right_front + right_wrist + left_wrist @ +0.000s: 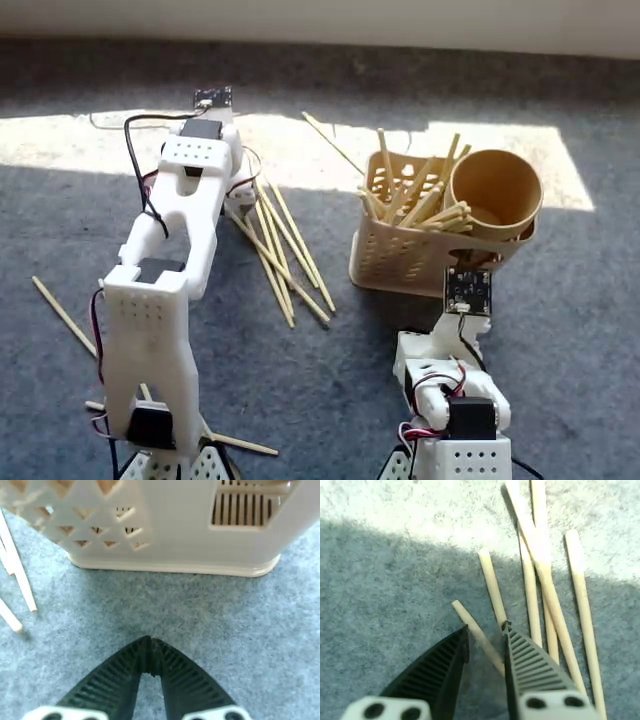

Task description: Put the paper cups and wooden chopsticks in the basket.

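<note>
The left tool is standing apart, straddling one chopstick among loose chopsticks lying on the carpet. The right tool is sitting pressed together, empty, near the basket, which is holding a paper cup and more sticks

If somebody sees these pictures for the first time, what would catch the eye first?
First, the basket right of centre, bristling with chopsticks and holding a paper cup that leans in its right end. Next, the loose chopsticks fanned on the grey carpet to its left, where the left gripper stands open around one chopstick. The right gripper, shut, hangs low before the basket's wall.
</note>
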Controlling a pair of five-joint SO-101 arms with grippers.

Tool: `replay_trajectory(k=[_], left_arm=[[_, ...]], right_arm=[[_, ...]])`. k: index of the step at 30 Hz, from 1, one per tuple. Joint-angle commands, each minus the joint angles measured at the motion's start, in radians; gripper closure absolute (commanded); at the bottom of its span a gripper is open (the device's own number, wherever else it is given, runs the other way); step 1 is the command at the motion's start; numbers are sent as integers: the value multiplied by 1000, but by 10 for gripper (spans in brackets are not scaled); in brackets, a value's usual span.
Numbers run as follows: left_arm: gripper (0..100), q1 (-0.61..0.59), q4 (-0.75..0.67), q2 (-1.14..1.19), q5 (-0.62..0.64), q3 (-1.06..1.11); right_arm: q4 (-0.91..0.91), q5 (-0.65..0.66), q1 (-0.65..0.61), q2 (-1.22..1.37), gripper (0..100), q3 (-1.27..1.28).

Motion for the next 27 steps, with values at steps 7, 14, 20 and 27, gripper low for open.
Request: replay_trajectory(k=[7, 14, 20, 27], left_arm=[[927, 7, 6, -5, 5, -28], [870, 10, 41, -5, 9, -28], [894, 16, 41, -2, 9, -24], [959, 21, 41, 77, 11, -59]], right_arm=[[7, 9, -7, -2, 991, 102], [7, 9, -7, -2, 991, 102], [7, 9, -7, -2, 991, 102], [7, 9, -7, -2, 991, 102]])
